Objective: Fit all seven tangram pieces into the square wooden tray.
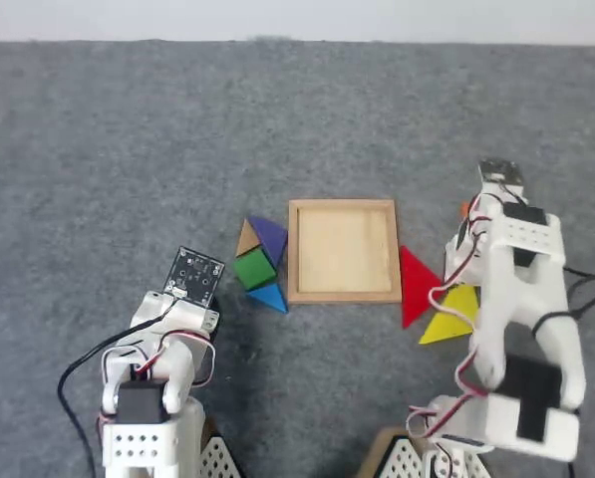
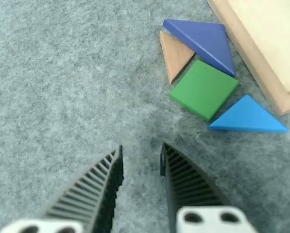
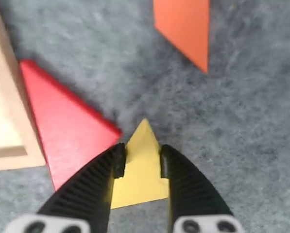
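The square wooden tray point(image 1: 342, 289) lies mid-table with nothing in it. To its left lie a tan triangle point(image 2: 175, 53), a purple triangle point(image 2: 203, 40), a green square point(image 2: 204, 89) and a blue triangle point(image 2: 247, 116). My left gripper point(image 2: 141, 158) is open over bare mat, short of these pieces. To the tray's right lie a red triangle point(image 3: 67, 131), a yellow triangle point(image 3: 141, 170) and an orange piece point(image 3: 183, 24). My right gripper point(image 3: 140, 158) is closing, with its fingers on either side of the yellow triangle's tip. The right arm point(image 1: 516, 269) partly hides the orange piece from above.
Grey mat point(image 1: 128, 149) covers the table, with wide free room behind the tray and to the far left. Both arm bases point(image 1: 148, 428) stand at the near edge. The tray's raised rim point(image 3: 8, 145) sits close beside the red triangle.
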Robot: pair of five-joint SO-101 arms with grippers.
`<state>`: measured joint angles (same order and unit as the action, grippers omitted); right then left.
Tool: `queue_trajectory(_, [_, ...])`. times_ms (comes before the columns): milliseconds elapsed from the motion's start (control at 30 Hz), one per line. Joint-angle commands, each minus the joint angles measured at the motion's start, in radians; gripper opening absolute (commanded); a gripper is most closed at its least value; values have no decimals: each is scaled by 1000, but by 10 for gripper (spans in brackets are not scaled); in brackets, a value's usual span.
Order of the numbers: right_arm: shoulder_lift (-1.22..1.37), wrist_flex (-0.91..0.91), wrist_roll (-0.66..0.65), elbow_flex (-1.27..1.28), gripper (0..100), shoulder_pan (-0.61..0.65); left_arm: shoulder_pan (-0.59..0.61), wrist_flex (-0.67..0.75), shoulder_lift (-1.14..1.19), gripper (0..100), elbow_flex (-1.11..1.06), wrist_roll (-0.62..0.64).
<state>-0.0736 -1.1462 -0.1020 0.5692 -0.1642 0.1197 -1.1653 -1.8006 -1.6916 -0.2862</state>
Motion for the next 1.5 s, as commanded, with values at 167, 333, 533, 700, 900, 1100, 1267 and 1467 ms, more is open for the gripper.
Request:
queue_trajectory(167, [-222,-2,26,-23,47,68,5,14,-15,130,8,-5])
queue_trajectory(333, [-260,-108,15,-81,50,70,5,14,-15,130,8,-5])
queue_trajectory(533, [-260,-113,-64,117,104,206,5,14,-15,130,8,-5])
queue_trajectory(700, [-211,-2,-77,301,266,194,5,14,-15,130,8,-5])
queue_trajectory(900, [-61,77,-66,302,353,166,5,14,-15,130,8,-5])
queue_trajectory(1100, [91,53,-66,160,352,41,5,14,-15,130,8,-5])
queue_trajectory(1267, [157,58,-66,48,171,-91,5,14,-15,130,8,-5])
queue_trajectory(1467, [156,50,-66,11,48,-105,5,14,-15,130,8,-5])
